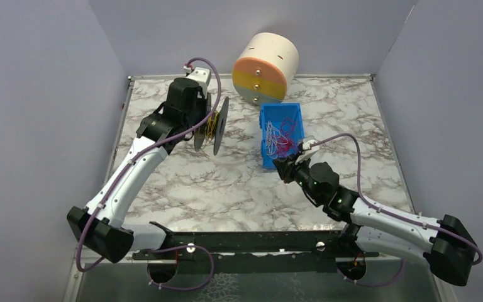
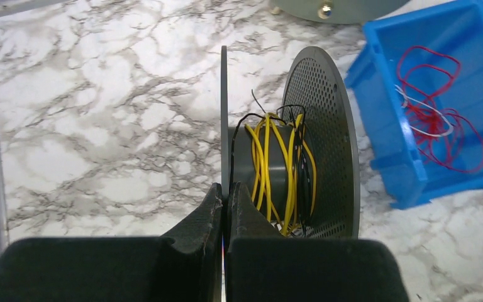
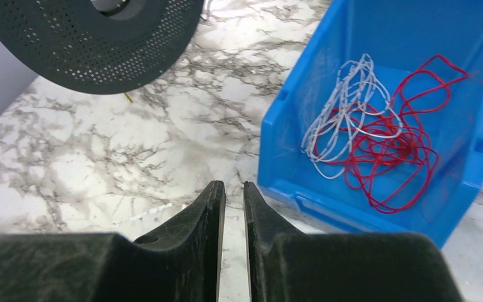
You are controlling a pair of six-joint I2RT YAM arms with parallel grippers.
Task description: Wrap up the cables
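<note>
A marble table (image 1: 226, 182) sits between plain grey walls (image 1: 44, 94), and the blue bin (image 1: 281, 108) at its middle is my landmark.

Well left of the bin, my left pincer (image 2: 224, 189) is clamped on the near flange of the spool (image 2: 321, 126). The thin plate runs down between my closed fingers (image 2: 204, 214), and the spool stands on edge. Yellow cable (image 2: 267, 163) is looped round the spool's core between the two flanges, with dark cable (image 2: 302, 163) beside it and a loose dark end sticking up.

Behind the bin, toward the back wall, a drum (image 1: 265, 68) lies on its side, its striped round face turned toward me.

Inside the bin lie the loose cables: a red tangle (image 3: 409, 151) with white loops (image 3: 346, 119) laid over its left part, all resting on the bin floor.

Just at the bin's near end, my right pincer (image 3: 234, 189) hangs over the marble. Its fingers are a narrow slit apart and I see nothing between them. A short white scrap (image 3: 144, 212) lies on the table left of them.
</note>
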